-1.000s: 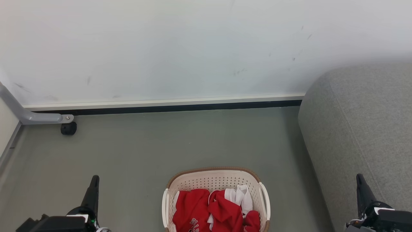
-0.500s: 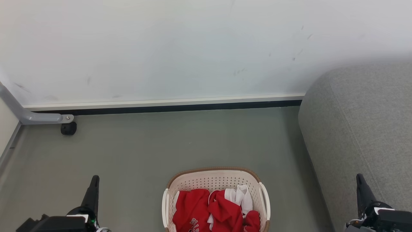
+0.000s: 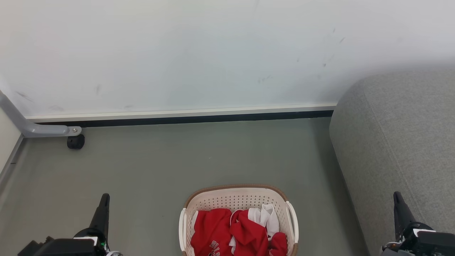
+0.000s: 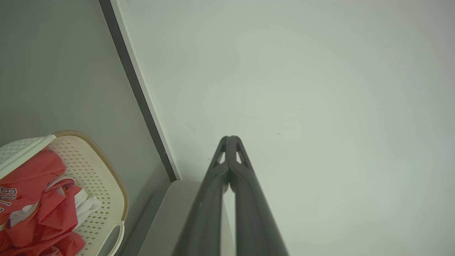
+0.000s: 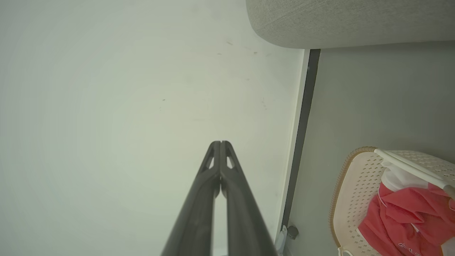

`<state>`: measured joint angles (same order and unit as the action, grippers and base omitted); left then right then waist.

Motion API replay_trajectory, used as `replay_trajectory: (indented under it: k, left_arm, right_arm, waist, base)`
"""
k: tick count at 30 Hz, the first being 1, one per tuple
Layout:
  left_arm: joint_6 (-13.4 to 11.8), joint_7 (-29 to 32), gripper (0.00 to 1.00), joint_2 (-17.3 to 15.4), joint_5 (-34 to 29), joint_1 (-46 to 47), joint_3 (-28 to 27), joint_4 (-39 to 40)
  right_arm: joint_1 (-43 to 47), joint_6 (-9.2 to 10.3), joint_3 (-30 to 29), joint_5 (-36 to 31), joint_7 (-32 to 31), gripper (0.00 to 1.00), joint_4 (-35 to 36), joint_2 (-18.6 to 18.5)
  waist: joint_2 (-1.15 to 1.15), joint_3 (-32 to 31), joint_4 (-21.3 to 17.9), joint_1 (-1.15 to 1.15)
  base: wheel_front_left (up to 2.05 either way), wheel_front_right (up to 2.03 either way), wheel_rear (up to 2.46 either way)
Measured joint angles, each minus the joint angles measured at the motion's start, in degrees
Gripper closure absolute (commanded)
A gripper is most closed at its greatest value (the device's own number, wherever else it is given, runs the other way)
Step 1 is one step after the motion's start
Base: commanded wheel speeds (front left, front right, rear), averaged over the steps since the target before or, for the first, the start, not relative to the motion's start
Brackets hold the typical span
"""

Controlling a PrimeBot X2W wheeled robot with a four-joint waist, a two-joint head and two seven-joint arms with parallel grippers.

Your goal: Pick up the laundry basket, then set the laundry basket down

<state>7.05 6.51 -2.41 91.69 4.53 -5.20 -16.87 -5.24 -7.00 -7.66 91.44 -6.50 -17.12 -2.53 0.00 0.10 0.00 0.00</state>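
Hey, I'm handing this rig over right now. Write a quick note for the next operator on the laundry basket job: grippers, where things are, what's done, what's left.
Left gripper: shut, empty, left of the basket, not touching it.
Right gripper: shut, empty, right of the basket, next to the grey sofa.
Laundry basket: on the floor between the two grippers, with red and white clothes inside.
Done: nothing yet; the basket is not gripped.
Left: probably open both grippers, take the side handles, lift, then set the basket down.
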Motion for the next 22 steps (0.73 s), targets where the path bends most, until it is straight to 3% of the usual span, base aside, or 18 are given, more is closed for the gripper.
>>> replay_trajectory:
  k: [22]
  left_arm:
    - [0.0,0.0,1.0,0.0,0.0,0.0,0.0,0.0]
  right_arm:
    - [0.0,0.0,0.0,0.0,0.0,1.0,0.0,0.0]
  waist:
    - [0.0,0.0,0.0,0.0]
  base:
    - [0.0,0.0,0.0]
